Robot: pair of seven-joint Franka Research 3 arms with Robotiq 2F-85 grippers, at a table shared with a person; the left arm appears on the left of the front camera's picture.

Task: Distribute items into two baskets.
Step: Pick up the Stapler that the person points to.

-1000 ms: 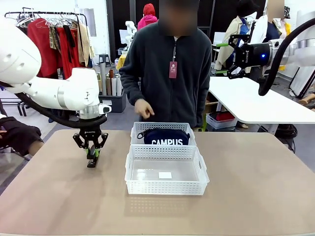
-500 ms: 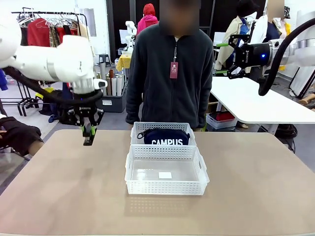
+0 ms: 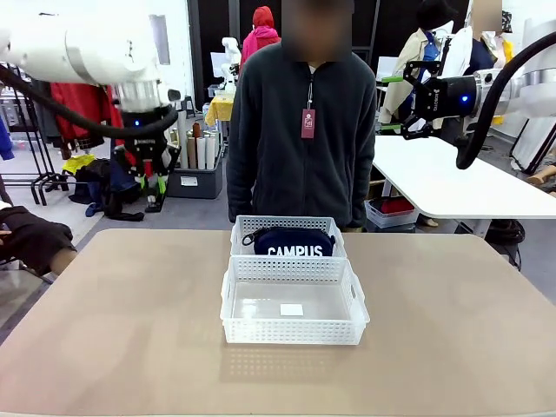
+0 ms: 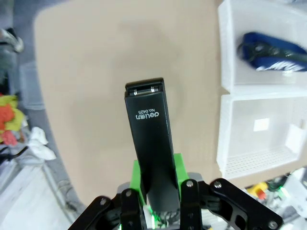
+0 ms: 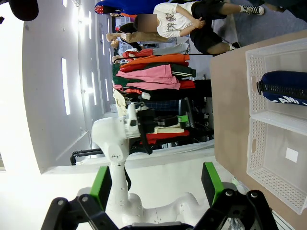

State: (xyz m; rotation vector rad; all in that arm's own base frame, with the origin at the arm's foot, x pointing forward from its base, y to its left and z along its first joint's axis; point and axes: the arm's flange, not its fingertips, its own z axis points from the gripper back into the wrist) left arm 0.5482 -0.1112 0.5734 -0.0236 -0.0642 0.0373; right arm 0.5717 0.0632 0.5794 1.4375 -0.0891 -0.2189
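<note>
Left gripper (image 3: 155,193), clamped on the stapler (image 4: 151,139), holds it high at ten o'clock of the far basket (image 3: 287,221), clear of its rim. Pouch (image 3: 291,241) lies in that basket. The near basket (image 3: 291,328), presumably for the stapler, is unfilled. Right gripper (image 3: 393,104) idles at two o'clock, jaws apart.

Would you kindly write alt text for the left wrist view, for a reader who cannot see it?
The left gripper is shut on a black Deli stapler, held above the tan table. To the picture's right stand a white lattice basket holding a navy pouch and a matching basket with a white label.
</note>
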